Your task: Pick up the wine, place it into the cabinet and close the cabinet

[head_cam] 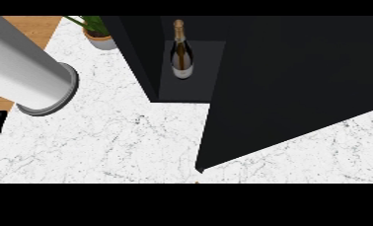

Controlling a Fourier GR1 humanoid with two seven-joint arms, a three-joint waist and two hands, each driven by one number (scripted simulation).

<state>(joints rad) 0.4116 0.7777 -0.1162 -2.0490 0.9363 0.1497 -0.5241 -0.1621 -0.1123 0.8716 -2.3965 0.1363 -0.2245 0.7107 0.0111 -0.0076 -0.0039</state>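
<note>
One step remains, I'd say: the wine (181, 55) already stands upright inside the cabinet (291, 82), near the worktop's (109, 141) far edge, and its door (280, 101) hangs open. Neither hand shows, so fingers can't be judged.

White marbled counter (109, 141) with grey veining; a potted plant (98, 32) in a grey pot stands near its far left corner; wooden floor (29, 25) shows beyond the left edge.
</note>
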